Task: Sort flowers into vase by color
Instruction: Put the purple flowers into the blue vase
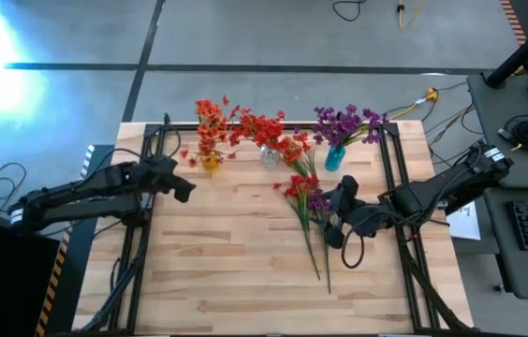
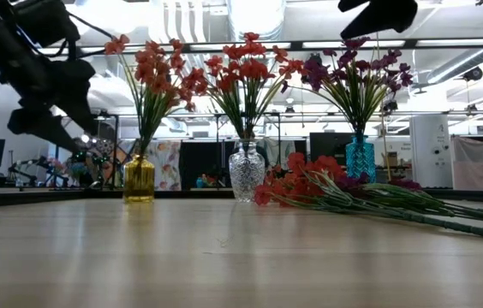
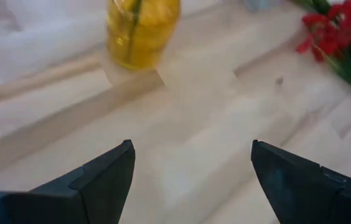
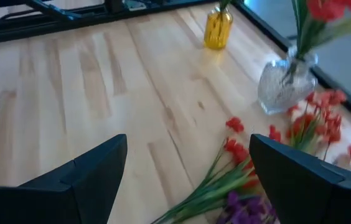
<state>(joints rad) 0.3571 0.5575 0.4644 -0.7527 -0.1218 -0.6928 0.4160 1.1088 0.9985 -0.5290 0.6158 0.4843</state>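
A pale wooden worktop (image 1: 227, 253) carries three vases in a row along its far edge: a yellow glass vase (image 1: 210, 163) with orange-red sprigs, a clear cut-glass vase (image 1: 270, 155) with red sprigs, and a teal glass vase (image 1: 335, 158) with purple sprigs. A loose bunch of red and purple flowers on long green stems (image 1: 307, 211) lies flat on the worktop in front of the clear and teal vases. The right end effector (image 1: 334, 220) hovers over the bunch, fingers spread apart, empty. The left end effector (image 1: 185, 188) moves near the yellow vase, fingers also apart.
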